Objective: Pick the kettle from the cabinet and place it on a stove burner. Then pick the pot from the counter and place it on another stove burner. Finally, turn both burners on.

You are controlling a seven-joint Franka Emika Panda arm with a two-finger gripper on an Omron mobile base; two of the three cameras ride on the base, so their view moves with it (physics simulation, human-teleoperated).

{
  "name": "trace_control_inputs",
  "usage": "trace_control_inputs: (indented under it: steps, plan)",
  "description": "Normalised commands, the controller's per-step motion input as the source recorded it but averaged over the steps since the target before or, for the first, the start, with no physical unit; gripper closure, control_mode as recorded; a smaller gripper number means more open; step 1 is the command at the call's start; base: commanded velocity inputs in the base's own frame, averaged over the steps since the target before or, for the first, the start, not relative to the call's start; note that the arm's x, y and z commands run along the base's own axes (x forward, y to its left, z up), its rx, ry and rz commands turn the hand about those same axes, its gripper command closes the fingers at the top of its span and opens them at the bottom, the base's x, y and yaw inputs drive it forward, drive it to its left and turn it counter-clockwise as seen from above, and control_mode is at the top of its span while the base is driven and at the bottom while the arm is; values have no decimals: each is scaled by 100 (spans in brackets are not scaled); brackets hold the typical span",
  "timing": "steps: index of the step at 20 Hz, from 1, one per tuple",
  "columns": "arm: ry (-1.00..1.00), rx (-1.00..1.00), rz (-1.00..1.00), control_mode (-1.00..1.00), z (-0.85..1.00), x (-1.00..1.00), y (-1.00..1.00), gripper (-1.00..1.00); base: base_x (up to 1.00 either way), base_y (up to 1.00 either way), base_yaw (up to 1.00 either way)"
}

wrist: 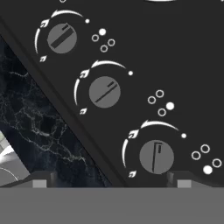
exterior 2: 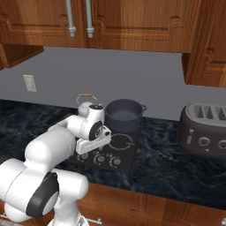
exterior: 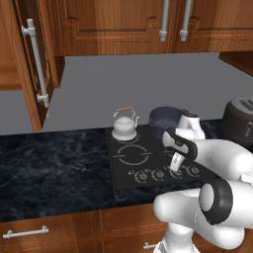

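Note:
The silver kettle stands on the back left burner of the black cooktop. Beside it, the dark grey pot sits on the back right burner. From the right base view the kettle is partly hidden behind my arm, and the pot shows in full. My gripper points down over the knob row at the cooktop's front, open and holding nothing. The hand view has three round knobs below it, the nearest knob between my gripper's spread tips. The cabinet door stands open at upper left.
A dark toaster stands on the black marble counter to the right of the cooktop. Closed upper cupboards hang above the stove. Wooden drawers run below the counter's front edge.

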Motion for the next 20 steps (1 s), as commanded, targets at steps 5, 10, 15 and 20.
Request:
trace_control_inputs:
  steps: [5, 10, 15, 20]
  plan:
    - [6, 0, -25, -100, 3, -5, 19, -100, 0, 0, 0]
    - [4, 0, -25, -100, 0, -5, 20, -100, 0, 0, 0]
    - [1, 0, -24, -100, 0, -1, 21, -100, 0, 0, 0]
    - [0, 0, -21, -100, 0, 0, 20, -100, 0, 0, 0]
